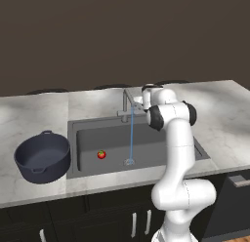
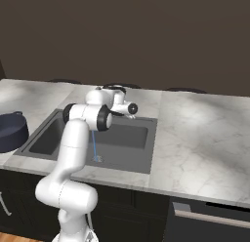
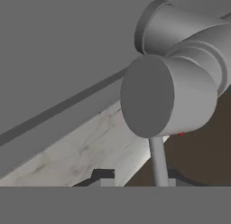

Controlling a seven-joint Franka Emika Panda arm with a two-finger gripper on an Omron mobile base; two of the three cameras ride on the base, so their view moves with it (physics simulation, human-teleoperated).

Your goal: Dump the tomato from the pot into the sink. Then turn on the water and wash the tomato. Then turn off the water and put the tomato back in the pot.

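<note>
The tiny red tomato [image 1: 101,154] lies on the floor of the dark grey sink [image 1: 73,138], left of the drain. A thin stream of water [image 1: 131,133] falls from the faucet [image 1: 128,102] into the basin, also seen in the right base view as water [image 2: 93,146] in the sink [image 2: 141,138]. The dark blue-grey pot [image 1: 43,157] stands upright on the counter left of the sink and shows at the left edge as the pot [image 2: 10,131]. My gripper [image 1: 139,107] is open, up against the right side of the faucet. The faucet body [image 3: 167,96] looms just ahead of my gripper [image 3: 137,179].
Pale marble counter [image 1: 219,119] runs all around the sink, with wide room on the right [image 2: 200,138]. A dark wall stands behind it. Dark cabinets and a dishwasher front [image 2: 210,221] sit below the counter edge.
</note>
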